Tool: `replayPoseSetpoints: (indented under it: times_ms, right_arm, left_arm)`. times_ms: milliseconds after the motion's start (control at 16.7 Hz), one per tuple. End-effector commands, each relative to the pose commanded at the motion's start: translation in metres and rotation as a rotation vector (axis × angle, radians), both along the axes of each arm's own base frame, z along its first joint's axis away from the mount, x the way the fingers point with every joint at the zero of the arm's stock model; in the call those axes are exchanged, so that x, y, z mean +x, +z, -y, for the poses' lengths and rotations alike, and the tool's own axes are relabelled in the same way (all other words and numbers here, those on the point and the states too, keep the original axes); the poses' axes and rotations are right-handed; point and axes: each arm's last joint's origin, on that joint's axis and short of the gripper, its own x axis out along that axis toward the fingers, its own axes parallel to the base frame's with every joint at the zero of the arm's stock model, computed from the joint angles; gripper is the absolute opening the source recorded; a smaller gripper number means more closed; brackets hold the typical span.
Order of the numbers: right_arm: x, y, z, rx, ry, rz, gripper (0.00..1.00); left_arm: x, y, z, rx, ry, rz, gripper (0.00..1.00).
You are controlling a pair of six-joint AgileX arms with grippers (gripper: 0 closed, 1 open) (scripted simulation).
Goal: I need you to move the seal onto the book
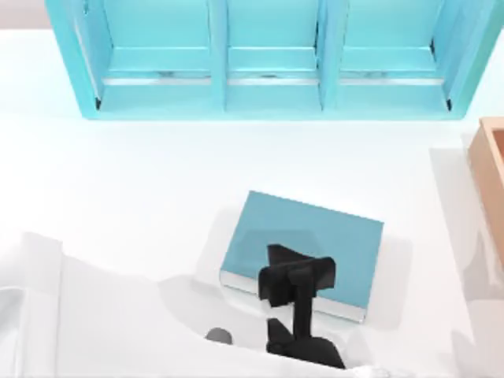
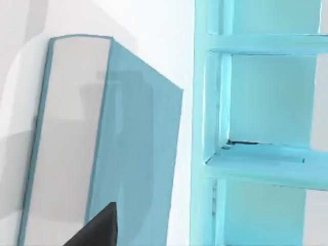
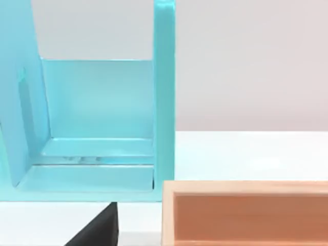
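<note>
Teal book flat, table centre

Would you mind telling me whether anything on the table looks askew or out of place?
Only a small thing: the book lies turned at an angle, not square with the shelf behind it. The left gripper hangs over its near edge. Nothing looks spilled or damaged.

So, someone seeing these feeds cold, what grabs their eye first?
Probably the left gripper, black against all the white, hanging over the near edge of the teal book at the table's centre. Next the big light-blue shelf with its three compartments across the far side, then the corner of an orange box at the right edge.
</note>
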Motion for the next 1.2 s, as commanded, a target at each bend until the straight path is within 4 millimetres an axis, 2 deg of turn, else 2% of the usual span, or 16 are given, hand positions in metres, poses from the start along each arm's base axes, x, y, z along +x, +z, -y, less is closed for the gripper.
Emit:
replayPoseSetpoints:
  times_ms: [240,420,600,720,900,1020,1200]
  right_arm:
    - [0.000,0.000,0.000,0.000,0.000,0.000,1.00]
    - [0.000,0.000,0.000,0.000,0.000,0.000,1.00]
    - [0.000,0.000,0.000,0.000,0.000,0.000,1.00]
    - [0.000,0.000,0.000,0.000,0.000,0.000,1.00]
    - [0.000,0.000,0.000,0.000,0.000,0.000,1.00]
    - [0.000,0.000,0.000,0.000,0.000,0.000,1.00]
    - [0.000,0.000,0.000,0.000,0.000,0.000,1.00]
  left_arm:
    - [0.051,0.033,-0.043,0.044,0.048,-0.149,1.00]
    - [0.083,0.056,-0.093,0.107,0.005,-0.274,1.00]
    - [0.099,0.071,-0.151,0.220,-0.127,-0.361,1.00]
    - [0.099,0.076,-0.189,0.330,-0.248,-0.376,1.00]
    - [0.087,0.075,-0.239,0.539,-0.420,-0.322,1.00]
    - [0.075,0.068,-0.265,0.699,-0.500,-0.250,1.00]
    - [0.056,0.054,-0.292,0.949,-0.553,-0.124,1.00]
